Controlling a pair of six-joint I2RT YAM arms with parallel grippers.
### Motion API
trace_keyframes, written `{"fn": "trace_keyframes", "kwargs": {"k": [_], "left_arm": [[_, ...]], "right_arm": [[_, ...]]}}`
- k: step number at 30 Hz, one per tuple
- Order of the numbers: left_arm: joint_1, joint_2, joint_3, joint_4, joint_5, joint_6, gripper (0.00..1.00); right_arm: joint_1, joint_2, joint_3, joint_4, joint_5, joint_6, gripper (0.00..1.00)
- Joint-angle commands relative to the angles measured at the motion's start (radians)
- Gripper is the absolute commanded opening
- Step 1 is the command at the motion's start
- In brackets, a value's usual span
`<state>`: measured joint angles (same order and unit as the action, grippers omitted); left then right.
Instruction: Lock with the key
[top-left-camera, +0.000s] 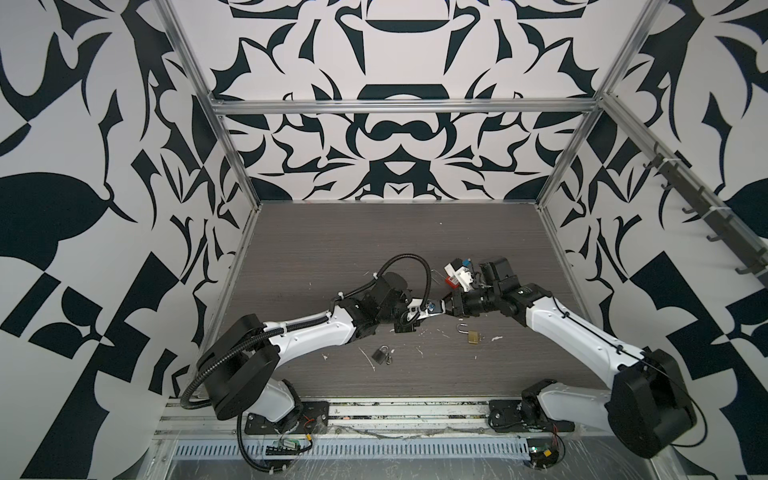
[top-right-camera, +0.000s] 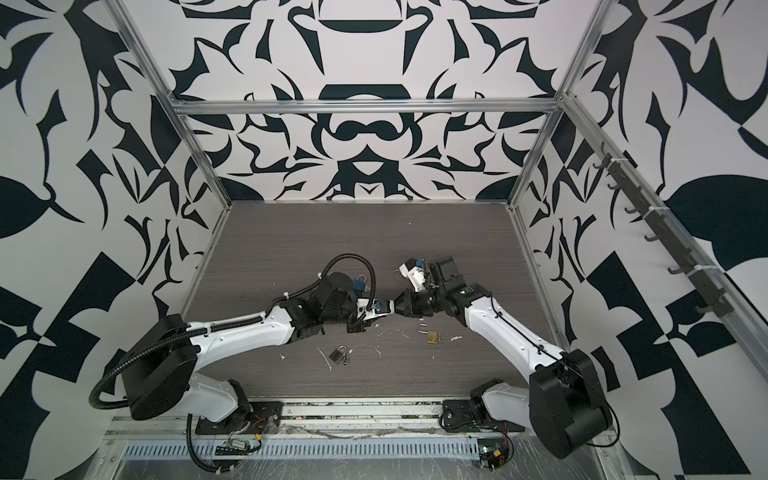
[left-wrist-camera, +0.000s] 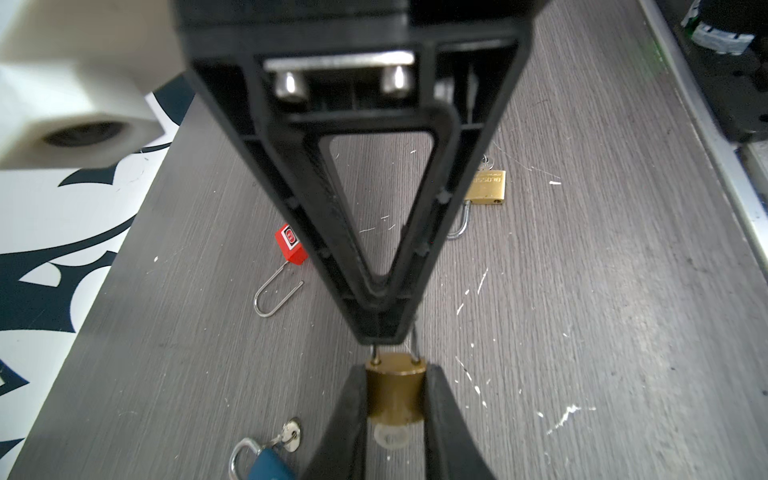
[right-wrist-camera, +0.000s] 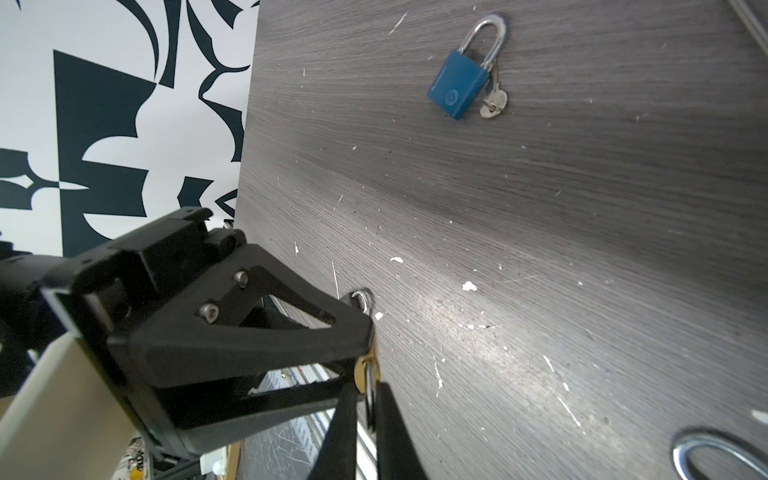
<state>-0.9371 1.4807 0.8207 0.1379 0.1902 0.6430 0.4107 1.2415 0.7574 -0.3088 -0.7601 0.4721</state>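
Note:
My left gripper (left-wrist-camera: 395, 374) is shut on the body of a small brass padlock (left-wrist-camera: 395, 390), held well above the table. My right gripper (left-wrist-camera: 380, 336) meets it head-on and is shut on the padlock's shackle (left-wrist-camera: 415, 345); both shackle legs reach the top of the body. In the right wrist view the right gripper (right-wrist-camera: 369, 397) pinches the thin shackle beside the brass body (right-wrist-camera: 360, 368). A pale round piece (left-wrist-camera: 390, 435) sticks out at the keyhole end; I cannot tell whether it is the key. In both top views the two grippers touch tip to tip at mid-table (top-left-camera: 438, 311) (top-right-camera: 390, 308).
On the table lie a second brass padlock (top-left-camera: 471, 336) with its shackle open, a dark grey padlock (top-left-camera: 379, 354), a red padlock (left-wrist-camera: 291, 245) with an open shackle, and a blue padlock (right-wrist-camera: 459, 83) with a key (right-wrist-camera: 492, 104) on its shackle. Patterned walls enclose three sides.

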Motion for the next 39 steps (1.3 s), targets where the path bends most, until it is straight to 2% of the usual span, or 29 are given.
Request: {"fn": "trace_keyframes", "kwargs": {"k": [1,4,13,19,30,39], "left_arm": [[-0.003,0.008,0.029,0.022,0.004,-0.006,0.0],[-0.003,0.011,0.028,0.033,-0.009,-0.006,0.0],[-0.003,0.022,0.018,0.11,-0.031,-0.029,0.0],[-0.003,0.02,0.023,0.158,0.007,-0.038,0.0],[-0.003,-0.01,0.091,0.127,0.097,-0.105,0.0],[-0.003,-0.023,0.103,0.168,0.099,-0.127,0.0]], "right_arm": [[0.008,0.003,-0.001,0.033,-0.009,0.011,0.05],[0.008,0.007,-0.001,0.036,-0.007,0.017,0.0],[0.015,0.019,-0.007,0.049,-0.011,0.03,0.0],[0.026,0.032,-0.018,0.065,-0.016,0.029,0.0],[0.046,0.062,-0.052,0.104,-0.02,0.015,0.0],[0.08,0.091,-0.063,0.137,-0.022,0.01,0.0]]}}
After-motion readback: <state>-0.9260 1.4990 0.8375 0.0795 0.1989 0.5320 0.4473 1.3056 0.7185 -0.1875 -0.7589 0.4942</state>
